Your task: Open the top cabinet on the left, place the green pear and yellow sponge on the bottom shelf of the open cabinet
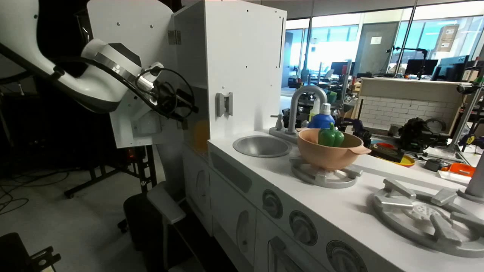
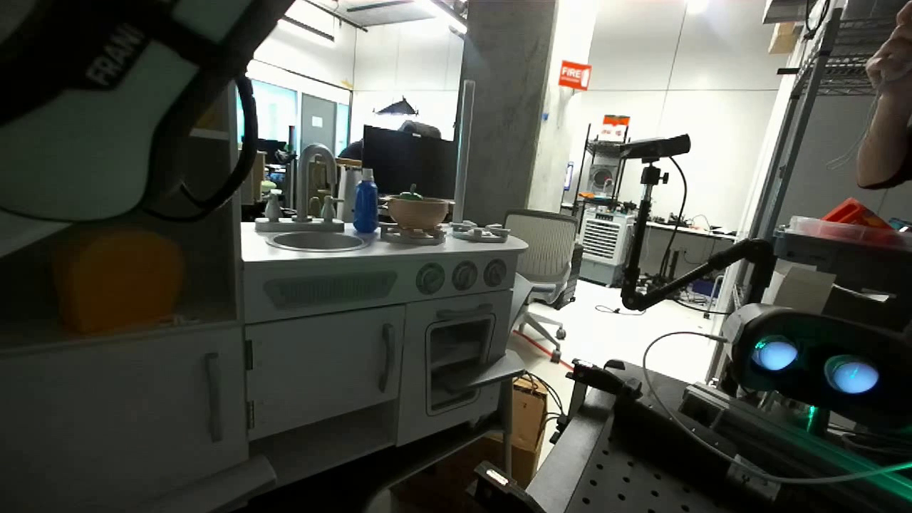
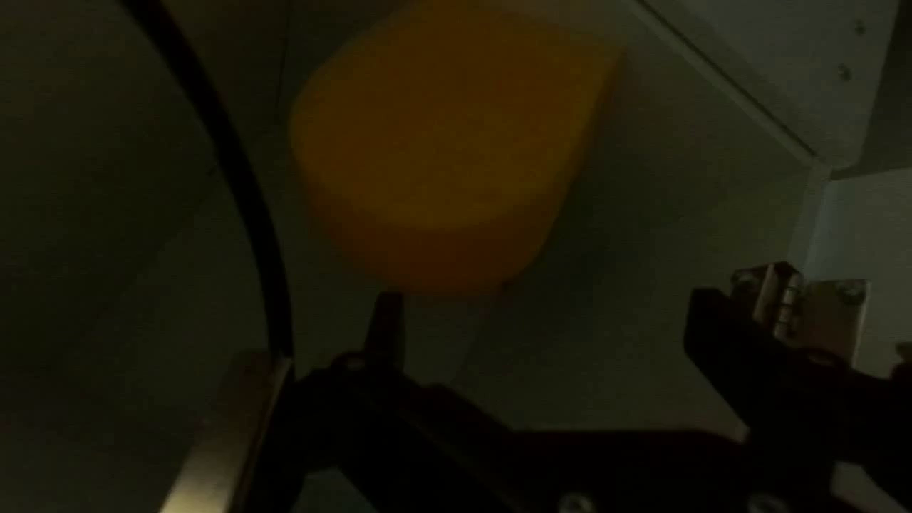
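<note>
The tall white cabinet (image 1: 245, 75) has its door (image 1: 130, 22) swung open. A yellow-orange rounded block, possibly the sponge, stands low inside the cabinet in both exterior views (image 1: 201, 136) (image 2: 117, 285). It also shows dimly in the wrist view (image 3: 456, 128), beyond the fingertips. My gripper (image 3: 545, 306) is open, with nothing between its fingers. In an exterior view the gripper (image 1: 189, 104) is at the cabinet opening, above the block and apart from it. No pear is recognisable; a green pepper-like thing (image 1: 331, 136) sits in the peach bowl (image 1: 329, 155).
A sink (image 1: 262, 146), a grey faucet (image 1: 309, 90) and a blue bottle (image 2: 366, 203) are on the counter. The bowl stands on a burner; another burner (image 1: 425, 211) lies farther along. A metal hinge (image 3: 784, 303) is close to one finger. A cable (image 3: 246, 185) crosses the wrist view.
</note>
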### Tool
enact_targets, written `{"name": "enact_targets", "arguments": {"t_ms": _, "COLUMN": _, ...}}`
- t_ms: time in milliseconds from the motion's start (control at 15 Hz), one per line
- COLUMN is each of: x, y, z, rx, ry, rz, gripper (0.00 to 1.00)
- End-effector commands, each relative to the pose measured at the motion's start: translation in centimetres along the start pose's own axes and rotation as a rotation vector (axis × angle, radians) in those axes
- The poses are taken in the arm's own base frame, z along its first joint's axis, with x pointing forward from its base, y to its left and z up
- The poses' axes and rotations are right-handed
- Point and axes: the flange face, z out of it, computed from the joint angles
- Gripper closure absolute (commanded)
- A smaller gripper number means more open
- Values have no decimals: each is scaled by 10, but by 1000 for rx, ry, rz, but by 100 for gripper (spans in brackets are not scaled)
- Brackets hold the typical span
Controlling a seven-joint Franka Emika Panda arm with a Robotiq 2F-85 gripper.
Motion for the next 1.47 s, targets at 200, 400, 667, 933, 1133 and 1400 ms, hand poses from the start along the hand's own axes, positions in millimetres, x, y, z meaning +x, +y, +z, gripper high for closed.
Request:
{"name": "enact_targets", "arguments": {"t_ms": 200, "x": -12, "y": 51, "z": -64, "rx": 176, "ry": -174, "rz": -160, "gripper": 0}}
{"name": "enact_targets", "arguments": {"t_ms": 400, "x": -20, "y": 81, "z": -101, "rx": 257, "ry": -238, "rz": -247, "gripper": 0}}
{"name": "enact_targets", "arguments": {"t_ms": 667, "x": -46, "y": 124, "z": -148, "rx": 393, "ry": -319, "rz": -336, "gripper": 0}}
{"name": "enact_targets", "arguments": {"t_ms": 933, "x": -89, "y": 160, "z": -198, "rx": 524, "ry": -386, "rz": -388, "gripper": 0}}
{"name": "enact_targets", "arguments": {"t_ms": 1133, "x": -128, "y": 182, "z": -231, "rx": 615, "ry": -435, "rz": -384, "gripper": 0}}
{"name": "enact_targets", "arguments": {"t_ms": 1400, "x": -174, "y": 228, "z": -271, "rx": 707, "ry": -523, "rz": -254, "gripper": 0}}
